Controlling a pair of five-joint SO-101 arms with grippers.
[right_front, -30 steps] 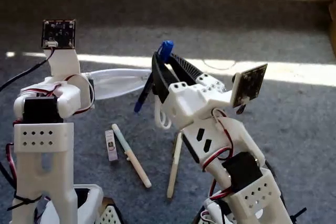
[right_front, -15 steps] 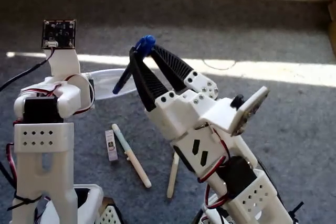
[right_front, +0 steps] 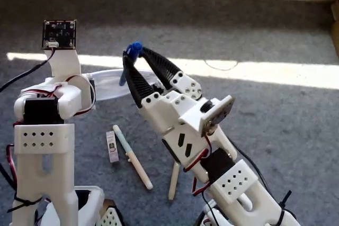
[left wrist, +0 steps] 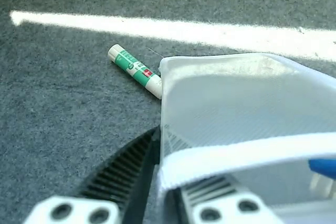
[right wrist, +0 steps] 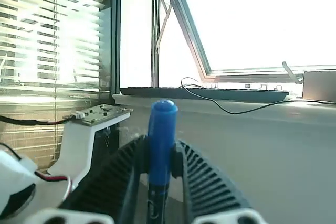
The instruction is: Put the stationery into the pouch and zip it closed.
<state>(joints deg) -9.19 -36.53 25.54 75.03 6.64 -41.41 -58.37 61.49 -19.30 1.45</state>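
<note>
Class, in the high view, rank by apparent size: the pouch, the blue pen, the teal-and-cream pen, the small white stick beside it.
1. pouch
2. teal-and-cream pen
3. blue pen, partly hidden and raised toward the camera, so its place is unsure
4. small white stick

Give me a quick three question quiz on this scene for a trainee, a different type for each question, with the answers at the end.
1. True or false: the right gripper is shut on the blue pen.
2. What does the left gripper hold? A) the pouch B) a pair of scissors C) nothing
3. Fill in the blank: the green and white stick lies ___ the pouch, on the carpet.

Key: 1 true; 2 A; 3 outside.
</note>
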